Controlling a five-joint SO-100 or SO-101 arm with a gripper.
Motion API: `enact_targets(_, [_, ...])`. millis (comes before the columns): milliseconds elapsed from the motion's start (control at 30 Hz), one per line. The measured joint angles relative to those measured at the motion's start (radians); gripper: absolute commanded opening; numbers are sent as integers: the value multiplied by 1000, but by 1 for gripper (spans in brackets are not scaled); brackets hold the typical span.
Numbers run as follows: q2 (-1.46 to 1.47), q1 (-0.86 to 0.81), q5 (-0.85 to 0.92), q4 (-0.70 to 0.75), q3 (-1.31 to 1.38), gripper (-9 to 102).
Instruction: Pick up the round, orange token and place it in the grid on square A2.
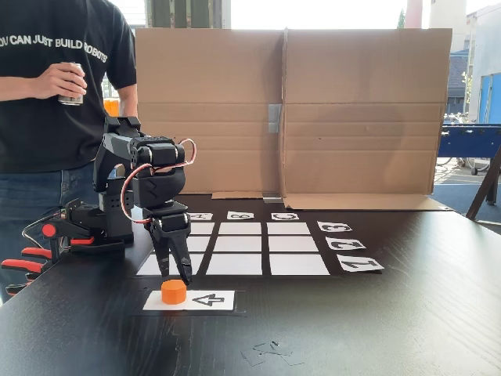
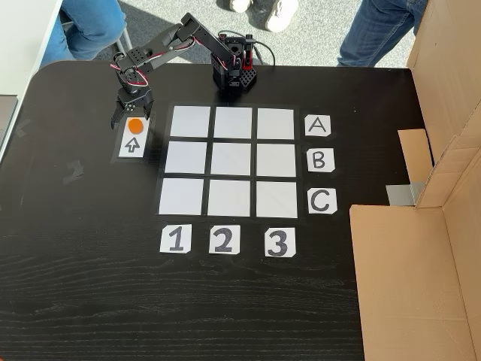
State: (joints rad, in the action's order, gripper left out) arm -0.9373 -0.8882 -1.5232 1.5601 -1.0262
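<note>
The orange token (image 1: 174, 291) (image 2: 134, 125) sits on the end of a white strip with a black arrow (image 1: 207, 300). My gripper (image 1: 174, 274) (image 2: 131, 119) points down just over the token, open, with a finger on either side of it and nothing held. The grid (image 1: 239, 244) (image 2: 232, 160) lies beside the strip, with letter cards A B C and number cards 1 2 3 along its edges. Square A2 (image 2: 232, 122) (image 1: 200, 244) is bare; in a fixed view my fingers cover part of it.
The arm's base (image 2: 233, 74) stands at the table edge beyond the grid, with red-handled clamps (image 1: 27, 262) beside it. A person holding a can (image 1: 70, 86) stands behind it. A cardboard wall (image 1: 352, 117) (image 2: 421, 263) borders one side.
</note>
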Motion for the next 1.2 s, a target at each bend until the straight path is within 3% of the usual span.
enact_targets(367, [115, -2, 0, -2, 69, 45])
enact_targets(433, [120, -2, 0, -2, 78, 33])
enact_targets(467, [126, -2, 0, -2, 86, 19])
enact_targets(500, [133, -2, 0, -5, 91, 12])
enact_targets(700, [143, -3, -2, -18, 104, -1])
enact_targets(1200, [120, -58, 9, -51, 84, -1])
